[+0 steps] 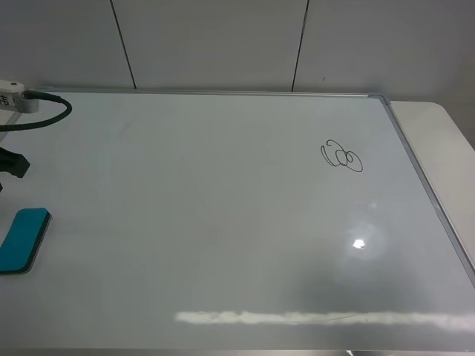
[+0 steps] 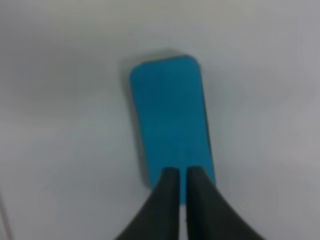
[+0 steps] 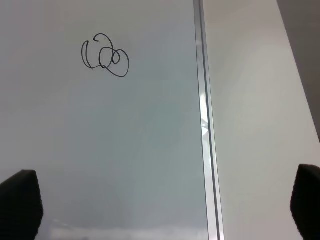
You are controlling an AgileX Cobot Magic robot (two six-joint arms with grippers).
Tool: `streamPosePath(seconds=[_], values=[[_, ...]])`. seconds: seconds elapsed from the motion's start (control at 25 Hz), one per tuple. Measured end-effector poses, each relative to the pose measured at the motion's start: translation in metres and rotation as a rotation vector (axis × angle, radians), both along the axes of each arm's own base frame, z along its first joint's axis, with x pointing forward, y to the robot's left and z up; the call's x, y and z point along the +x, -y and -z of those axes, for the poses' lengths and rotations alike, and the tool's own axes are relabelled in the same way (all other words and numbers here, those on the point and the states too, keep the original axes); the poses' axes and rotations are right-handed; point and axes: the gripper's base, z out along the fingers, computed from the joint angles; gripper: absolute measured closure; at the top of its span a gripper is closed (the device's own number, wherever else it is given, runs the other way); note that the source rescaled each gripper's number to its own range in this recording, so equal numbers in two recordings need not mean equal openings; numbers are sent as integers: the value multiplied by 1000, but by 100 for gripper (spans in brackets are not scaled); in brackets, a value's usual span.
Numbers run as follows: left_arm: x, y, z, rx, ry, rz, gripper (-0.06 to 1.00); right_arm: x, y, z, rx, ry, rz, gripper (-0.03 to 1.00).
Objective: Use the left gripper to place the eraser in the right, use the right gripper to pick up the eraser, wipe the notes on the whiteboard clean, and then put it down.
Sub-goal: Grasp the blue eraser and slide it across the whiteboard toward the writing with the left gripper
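The whiteboard [image 1: 223, 222] fills nearly the whole exterior view and lies flat on a pale bench [image 1: 445, 141], which shows only as a strip past the board's right-hand frame. It is glossy enough to show a lamp glare near its lower right, so thin marks may be hard to read there.

The right end effector [image 3: 163, 200] is out of the exterior view. Its own camera shows the two fingertips spread wide at opposite corners, with nothing between them. It is poised over the board's right frame [image 3: 202, 100], with board below one side and bench below the other. This looks like a waiting pose, ready to receive.

The left end effector [image 2: 182, 175] has its fingers drawn narrow with only a sliver of gap, and it grips nothing. It hangs over one short end of the eraser. It does not touch the eraser.

The eraser [image 1: 24, 239] lies flat on the board at its far left edge, teal side up. It probably lies beyond the right arm's reach, hence the hand-over. The fingers would have to open before straddling its narrow width.

The notes [image 1: 341, 156], a few black loops, sit toward the right, well apart from the eraser and unwiped.
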Motion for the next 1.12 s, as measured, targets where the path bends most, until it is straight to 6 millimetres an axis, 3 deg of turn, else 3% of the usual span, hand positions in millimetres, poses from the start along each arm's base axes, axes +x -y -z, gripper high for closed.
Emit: streamPosePath(seconds=[0.36,0.6,0.8,1.12], values=[[21,0,38,15,-85,11,94,0,0,0,0,0,0,-3],[9,-12,62,19,-109,-55,94,0,0,0,0,0,0,-3],[9,-22,65,10,-95,-101,94,0,0,0,0,0,0,-3],[4,-22,89,-11,-99,-111,94,0,0,0,0,0,0,-3]])
